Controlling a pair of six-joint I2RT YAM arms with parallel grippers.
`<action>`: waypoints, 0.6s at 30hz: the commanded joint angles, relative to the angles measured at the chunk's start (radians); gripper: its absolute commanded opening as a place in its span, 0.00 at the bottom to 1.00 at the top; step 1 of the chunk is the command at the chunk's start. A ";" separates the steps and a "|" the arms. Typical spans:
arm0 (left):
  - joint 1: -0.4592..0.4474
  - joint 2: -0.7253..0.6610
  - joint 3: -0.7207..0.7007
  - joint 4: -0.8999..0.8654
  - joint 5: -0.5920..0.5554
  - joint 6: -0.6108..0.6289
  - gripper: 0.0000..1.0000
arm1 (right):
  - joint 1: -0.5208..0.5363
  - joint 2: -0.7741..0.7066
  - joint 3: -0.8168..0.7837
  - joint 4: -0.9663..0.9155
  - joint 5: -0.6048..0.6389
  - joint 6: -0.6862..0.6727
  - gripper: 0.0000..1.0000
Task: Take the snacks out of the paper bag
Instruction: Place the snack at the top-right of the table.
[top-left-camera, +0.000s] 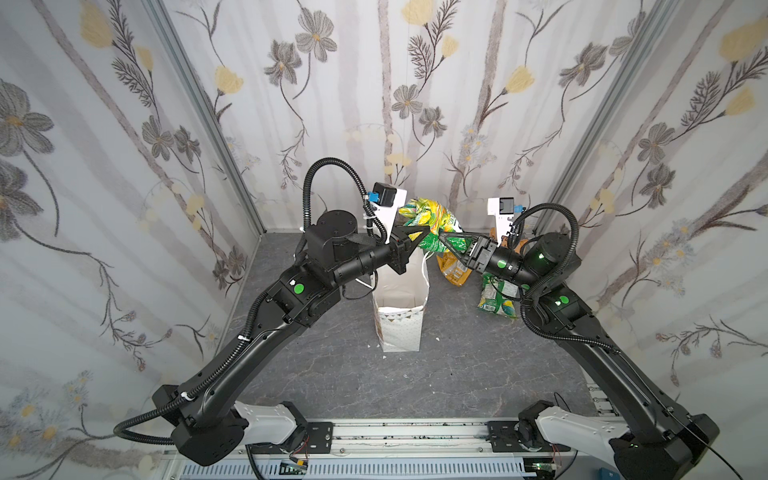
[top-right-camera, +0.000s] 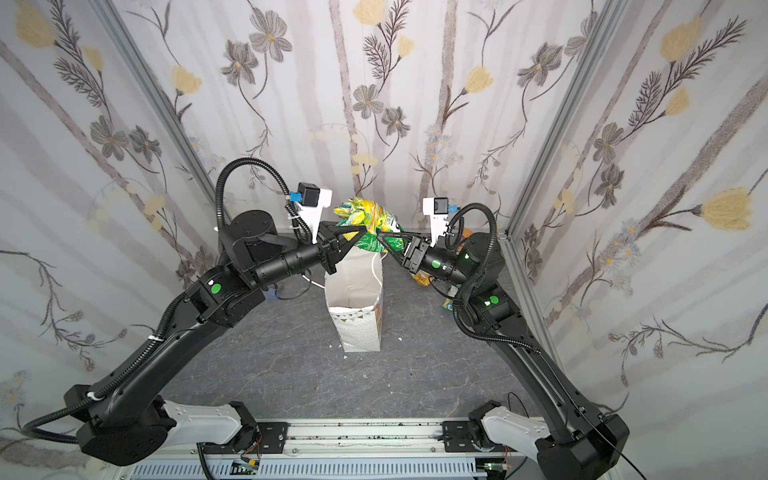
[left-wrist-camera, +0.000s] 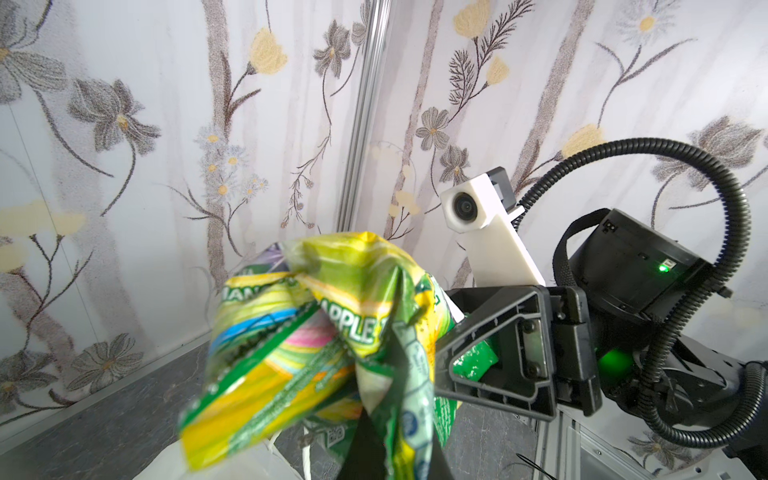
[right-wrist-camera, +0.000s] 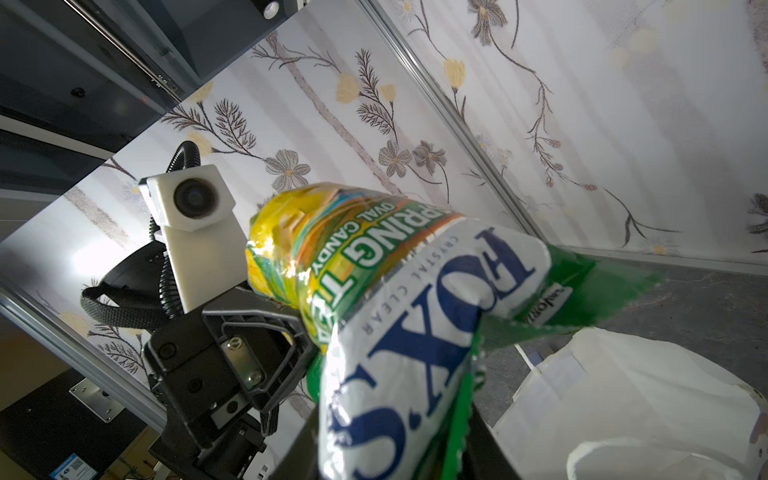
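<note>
Left gripper (top-left-camera: 428, 232) clamps green-and-yellow packet (top-left-camera: 432, 216) above paper bag (top-left-camera: 401, 328), mid desk (top-left-camera: 457, 374); right gripper (top-left-camera: 441, 237) astride packet's other end, clamped or not: cannot tell

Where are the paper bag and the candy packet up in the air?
paper bag (top-left-camera: 401, 332): in a top view, front wall.
candy packet (top-left-camera: 434, 220): in a top view, crinkled yellow middle.

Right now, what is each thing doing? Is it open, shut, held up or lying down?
paper bag: standing upright, mouth open.
green-and-yellow packet: crumpled, held in the air, higher than the bag.
left gripper: shut on that packet.
right gripper: shut on the packet's other end.
orange packet: lying on the table, out of the bag.
second green packet: lying on the table, out of the bag.
</note>
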 joint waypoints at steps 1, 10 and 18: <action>-0.004 -0.011 -0.011 0.008 0.026 0.011 0.16 | 0.001 -0.002 0.007 0.085 0.038 0.020 0.30; -0.004 -0.019 -0.012 -0.002 0.003 0.028 0.41 | 0.001 -0.009 0.018 0.105 0.064 0.009 0.07; -0.004 -0.040 -0.022 -0.012 -0.023 0.049 0.71 | -0.028 -0.003 0.068 0.087 0.091 -0.023 0.00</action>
